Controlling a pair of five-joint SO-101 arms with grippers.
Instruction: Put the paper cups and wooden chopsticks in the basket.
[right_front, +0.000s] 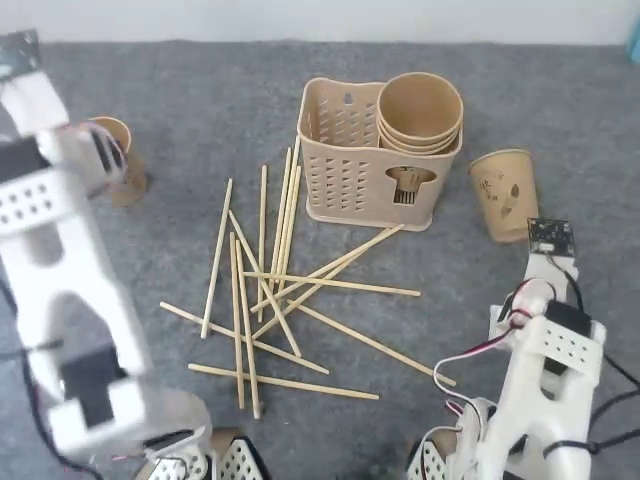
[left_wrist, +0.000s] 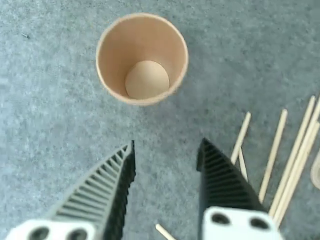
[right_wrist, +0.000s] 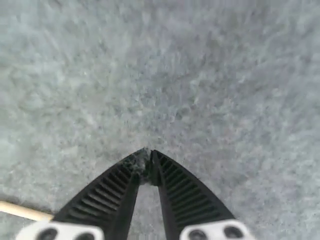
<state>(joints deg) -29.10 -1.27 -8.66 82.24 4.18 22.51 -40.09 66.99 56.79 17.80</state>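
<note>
Lining up the half-open left claw (left_wrist: 167, 145) over an upright paper cup (left_wrist: 142, 57), well apart from the basket (right_front: 340, 190); probably needing a descent around its rim next. Resting the right claw (right_wrist: 147, 152) pinched shut.

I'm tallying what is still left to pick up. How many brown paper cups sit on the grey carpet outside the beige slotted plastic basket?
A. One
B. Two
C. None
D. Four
B: one brown paper cup sits in front of the open left gripper, and a second cup sits to the right of the beige slotted plastic basket in the high view.
</note>
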